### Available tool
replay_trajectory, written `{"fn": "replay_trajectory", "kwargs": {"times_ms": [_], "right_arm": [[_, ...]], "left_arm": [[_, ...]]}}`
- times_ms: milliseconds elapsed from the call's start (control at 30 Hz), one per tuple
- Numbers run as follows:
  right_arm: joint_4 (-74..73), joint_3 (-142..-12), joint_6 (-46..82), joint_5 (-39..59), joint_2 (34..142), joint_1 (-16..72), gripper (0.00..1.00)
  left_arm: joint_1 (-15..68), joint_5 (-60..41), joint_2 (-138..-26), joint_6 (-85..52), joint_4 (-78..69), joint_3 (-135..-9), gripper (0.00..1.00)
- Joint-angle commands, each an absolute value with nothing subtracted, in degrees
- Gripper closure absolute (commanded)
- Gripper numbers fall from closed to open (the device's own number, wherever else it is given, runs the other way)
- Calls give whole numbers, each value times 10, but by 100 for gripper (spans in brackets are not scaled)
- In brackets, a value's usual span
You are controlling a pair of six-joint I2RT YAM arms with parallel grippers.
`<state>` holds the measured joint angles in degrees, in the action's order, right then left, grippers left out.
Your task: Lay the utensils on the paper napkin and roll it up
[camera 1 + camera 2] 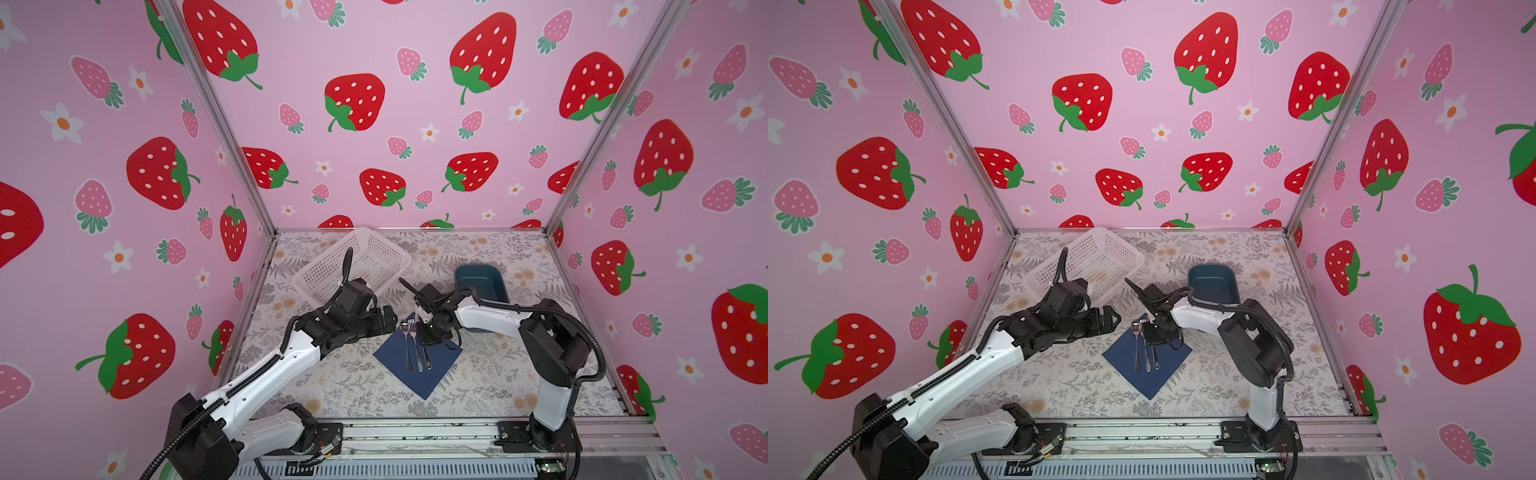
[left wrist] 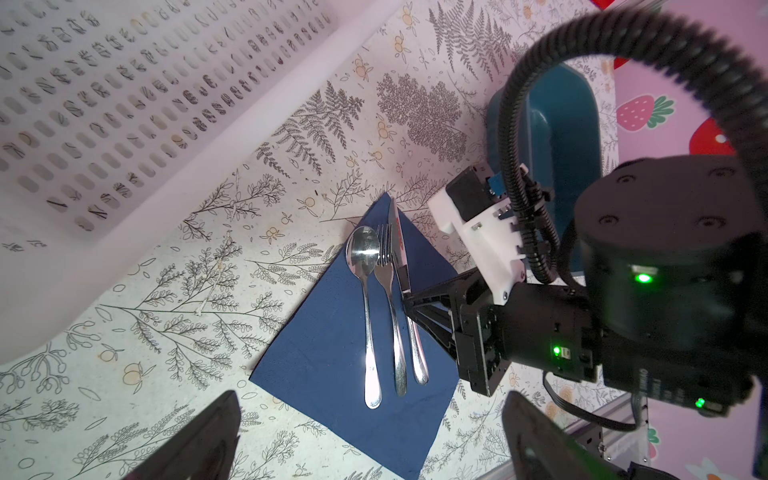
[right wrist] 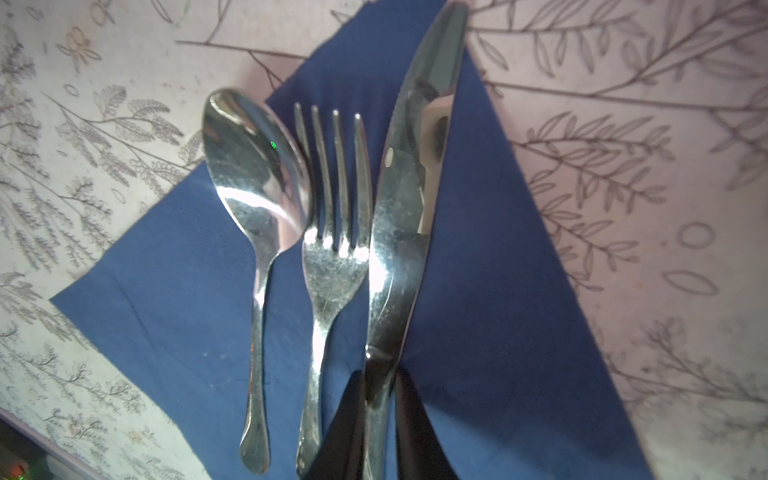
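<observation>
The right gripper point(image 3: 376, 399) is clamped on the handle of the knife point(image 3: 415, 166); fork point(image 3: 332, 257) and spoon point(image 3: 257, 174) lie just beside it on the paper napkin point(image 3: 498, 332). The left gripper point(image 1: 390, 320) hangs spread wide near the spoon

Pink strawberry-print walls point(image 1: 415, 124) enclose a fern-patterned tabletop point(image 1: 332, 386) on three sides.

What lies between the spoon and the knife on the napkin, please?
The fork lies between spoon and knife, clearest in the right wrist view.
</observation>
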<state>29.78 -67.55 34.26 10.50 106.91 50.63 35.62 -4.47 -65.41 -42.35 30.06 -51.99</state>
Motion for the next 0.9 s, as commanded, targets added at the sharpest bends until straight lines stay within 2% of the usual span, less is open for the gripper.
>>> {"fn": "replay_trajectory", "kwargs": {"times_ms": [0, 867], "right_arm": [[312, -676, 357, 113, 1070, 510, 84], [294, -641, 405, 117, 1019, 499, 82]], "left_arm": [[352, -44, -657, -431, 307, -513, 1], [351, -51, -639, -438, 312, -506, 1]]}}
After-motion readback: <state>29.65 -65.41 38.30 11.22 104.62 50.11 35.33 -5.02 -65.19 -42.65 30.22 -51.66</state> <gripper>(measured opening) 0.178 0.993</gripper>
